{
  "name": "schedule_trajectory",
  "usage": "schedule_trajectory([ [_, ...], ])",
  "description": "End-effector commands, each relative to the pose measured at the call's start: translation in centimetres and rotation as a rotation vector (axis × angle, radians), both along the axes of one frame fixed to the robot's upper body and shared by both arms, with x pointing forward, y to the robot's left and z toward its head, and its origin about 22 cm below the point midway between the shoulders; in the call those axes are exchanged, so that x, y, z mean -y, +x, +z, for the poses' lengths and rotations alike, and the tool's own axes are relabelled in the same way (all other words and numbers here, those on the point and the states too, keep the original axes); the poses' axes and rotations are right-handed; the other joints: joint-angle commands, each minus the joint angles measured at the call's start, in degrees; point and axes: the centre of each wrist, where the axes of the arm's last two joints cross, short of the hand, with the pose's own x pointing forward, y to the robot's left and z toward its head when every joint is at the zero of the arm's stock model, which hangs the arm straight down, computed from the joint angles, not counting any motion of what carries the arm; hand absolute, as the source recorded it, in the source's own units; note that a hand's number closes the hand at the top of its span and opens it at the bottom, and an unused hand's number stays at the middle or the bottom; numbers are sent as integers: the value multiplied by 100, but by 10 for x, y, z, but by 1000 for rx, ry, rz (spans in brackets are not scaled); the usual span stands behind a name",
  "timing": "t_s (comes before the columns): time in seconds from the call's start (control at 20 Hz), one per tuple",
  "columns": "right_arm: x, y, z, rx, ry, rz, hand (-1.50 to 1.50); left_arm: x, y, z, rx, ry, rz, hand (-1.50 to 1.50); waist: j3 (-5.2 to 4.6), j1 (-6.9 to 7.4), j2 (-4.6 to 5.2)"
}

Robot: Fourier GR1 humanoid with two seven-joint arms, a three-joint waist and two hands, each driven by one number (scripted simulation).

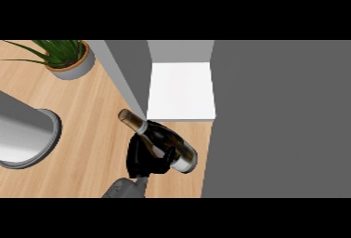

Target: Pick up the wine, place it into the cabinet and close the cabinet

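Hand (pixel 145 155) — fingers (pixel 165 162) curled round wine bottle (pixel 165 144)

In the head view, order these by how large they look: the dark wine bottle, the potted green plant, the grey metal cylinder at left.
1. Grey metal cylinder, cut off by the edge.
2. Dark wine bottle, lifted nearer the camera, so unsure.
3. Potted green plant.

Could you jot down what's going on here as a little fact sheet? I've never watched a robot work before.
held item: wine bottle, tilted, neck pointing up-left
holding hand: one black hand curled round the bottle; which side cannot be told
other hand: not in view
cabinet: grey cabinet, white shelf showing inside
bottle position: just in front of the shelf, not yet on it
door: open, at the shelf's right
surface: wooden counter
also there: potted plant at top left, grey round container at left
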Motion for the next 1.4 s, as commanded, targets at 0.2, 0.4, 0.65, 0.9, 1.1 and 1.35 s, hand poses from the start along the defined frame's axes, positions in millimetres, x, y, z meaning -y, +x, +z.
schedule_trajectory([
  [0.2, 17, 1, -4, -1, 29, 28, -150, 20, 18, -5, 59, 33, 22, 150, -1, -52, 11],
  [0.4, 8, -25, -3, -4, 26, 59, -150, 12, 46, 3, 50, 20, 2, 150, 1, -57, 2],
  [0.65, -4, -1, -6, 0, 34, 50, -150, 24, 66, 22, 56, 55, 35, 150, -1, -51, 9],
  [0.9, -5, 1, -2, 18, 37, 41, -150, 25, 87, 31, 18, 38, 62, 150, -4, -107, 23],
  [1.1, 13, 9, -10, 10, 37, 33, -150, 18, 96, 28, 42, 28, 98, 150, -1, -108, 26],
  [1.35, 6, -15, -3, -9, 30, 43, -150, 22, 119, 52, 48, 32, 98, 150, 0, -90, 13],
])
